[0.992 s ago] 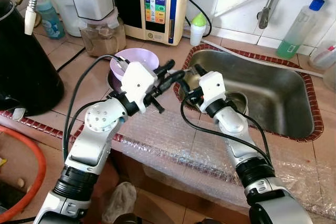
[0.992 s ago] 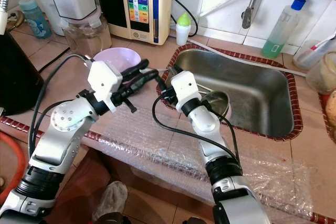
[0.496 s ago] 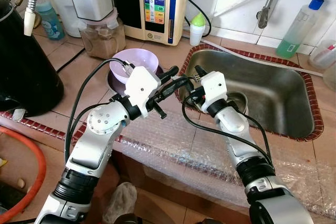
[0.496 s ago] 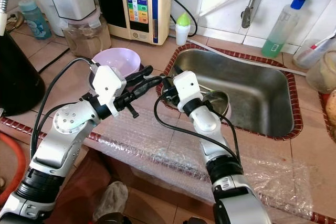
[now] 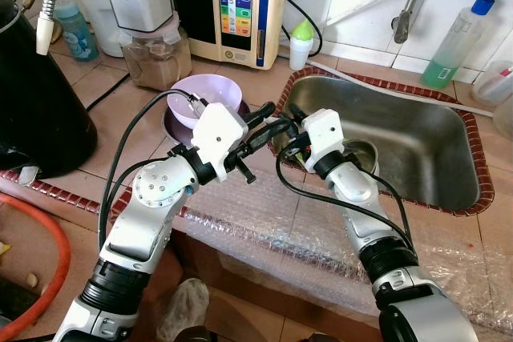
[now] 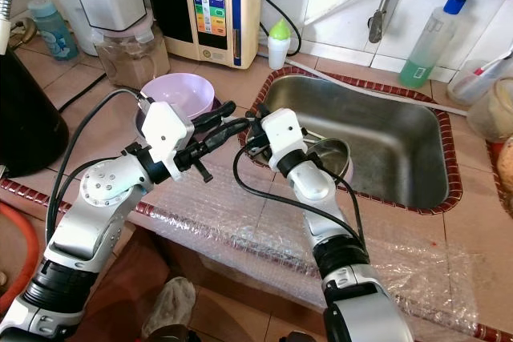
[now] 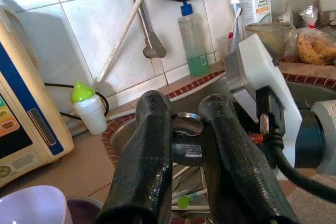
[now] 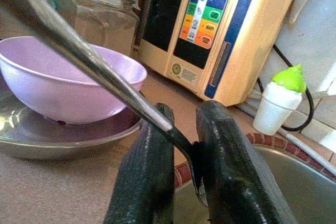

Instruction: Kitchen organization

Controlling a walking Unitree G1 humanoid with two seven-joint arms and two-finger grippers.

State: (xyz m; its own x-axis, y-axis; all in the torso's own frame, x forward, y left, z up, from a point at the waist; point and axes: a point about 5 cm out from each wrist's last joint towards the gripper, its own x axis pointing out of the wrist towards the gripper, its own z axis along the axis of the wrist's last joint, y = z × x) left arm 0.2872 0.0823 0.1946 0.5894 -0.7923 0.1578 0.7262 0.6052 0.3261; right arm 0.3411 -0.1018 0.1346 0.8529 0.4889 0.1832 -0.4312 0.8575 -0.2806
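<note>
On the tiled bench [image 5: 104, 86] you have a black kettle [image 5: 36, 94] at far left, a water ioniser [image 5: 244, 6] against the wall, and a green-capped white bottle [image 5: 301, 42] just beside it.
</note>
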